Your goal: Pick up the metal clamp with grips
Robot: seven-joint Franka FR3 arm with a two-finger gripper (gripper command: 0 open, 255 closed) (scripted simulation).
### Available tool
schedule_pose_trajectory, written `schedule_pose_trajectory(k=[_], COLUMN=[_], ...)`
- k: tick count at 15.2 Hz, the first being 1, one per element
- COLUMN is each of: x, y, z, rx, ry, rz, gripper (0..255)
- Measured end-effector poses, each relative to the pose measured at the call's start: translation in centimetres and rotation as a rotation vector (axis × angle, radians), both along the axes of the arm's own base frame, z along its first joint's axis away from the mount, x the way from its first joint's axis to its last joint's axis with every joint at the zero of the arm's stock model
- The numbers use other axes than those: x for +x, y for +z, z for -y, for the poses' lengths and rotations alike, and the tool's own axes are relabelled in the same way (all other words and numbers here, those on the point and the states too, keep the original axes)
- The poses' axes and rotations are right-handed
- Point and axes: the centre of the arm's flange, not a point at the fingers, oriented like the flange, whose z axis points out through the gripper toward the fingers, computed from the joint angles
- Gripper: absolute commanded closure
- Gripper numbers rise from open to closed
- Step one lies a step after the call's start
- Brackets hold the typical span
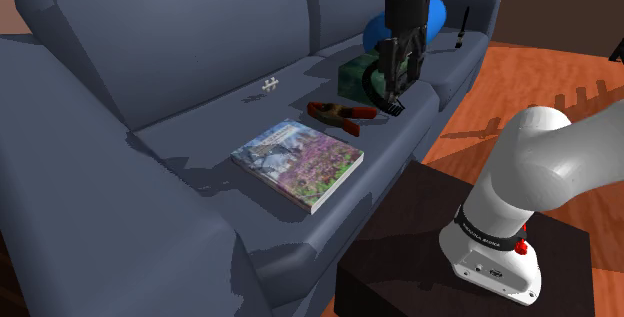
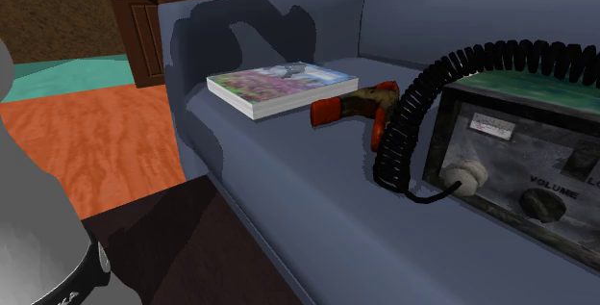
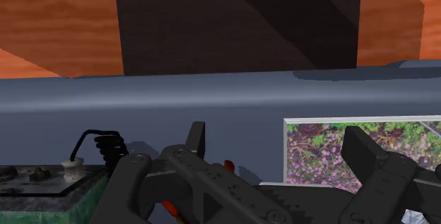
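"VOLUME" is printed on the grey front panel (image 2: 500, 170) of a box, lower right of the second exterior view, just above a dark knob (image 2: 541, 205). A small plate (image 2: 492, 130) on that panel is lettered but unreadable. Lettering on the arm's base band (image 1: 487, 233) is unreadable.

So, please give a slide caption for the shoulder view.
Open tool poised near the red-handled clamp, beside a book on a blue sofa.
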Motion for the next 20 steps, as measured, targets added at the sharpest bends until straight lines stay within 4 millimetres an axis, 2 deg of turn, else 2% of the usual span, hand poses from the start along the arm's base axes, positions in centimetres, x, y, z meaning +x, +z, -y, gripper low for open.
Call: schedule_pose_trajectory(k=[2,4,7,13,20], x=[0.2,1.3,3.1,7.5,14.0], y=[-0.3,-1.3,-3.9,-8.0,-13.0], z=[0.4,1.7,3.3,7.4,10.1], rx=[0.0,0.002,0.004,0.008,0.013], ry=[0.013,0.06,0.145,0.324,0.534], rz=[0.003,0.015,0.036,0.082,0.138], gripper=[0,0,0,0,0])
